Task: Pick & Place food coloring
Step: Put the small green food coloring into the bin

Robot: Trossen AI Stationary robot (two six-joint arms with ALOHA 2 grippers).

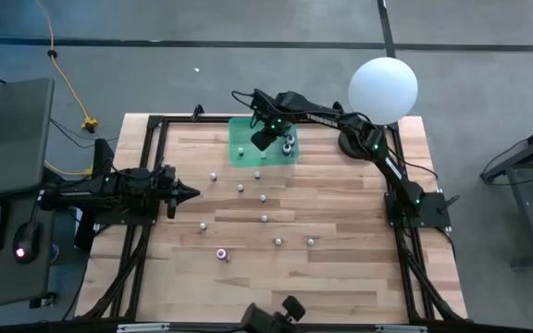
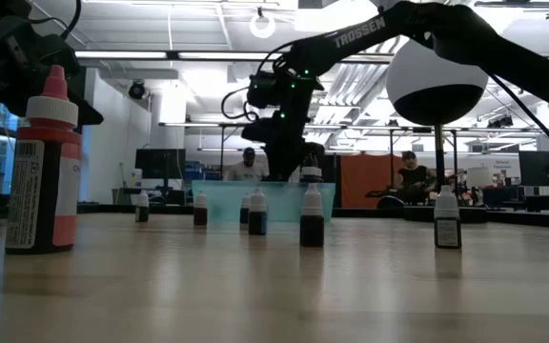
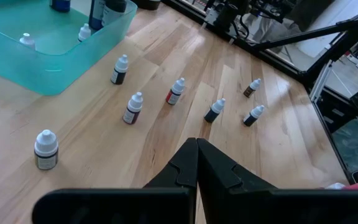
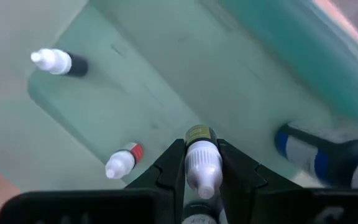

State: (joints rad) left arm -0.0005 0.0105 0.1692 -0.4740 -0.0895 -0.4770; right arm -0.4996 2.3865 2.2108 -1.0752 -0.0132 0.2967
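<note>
Nine small food coloring bottles [image 1: 265,218] stood loose on the tabletop [image 1: 359,268], one of them pink. One green tray [image 1: 241,137] held two small bottles [image 4: 58,62] standing upright and at least one larger blue bottle [image 4: 328,155]. One more bottle [image 4: 202,169] sat between the fingers of the right tool [image 4: 201,144]. There was one white globe lamp [image 1: 383,89]. Two people [image 2: 248,164] showed in the room behind.
</note>
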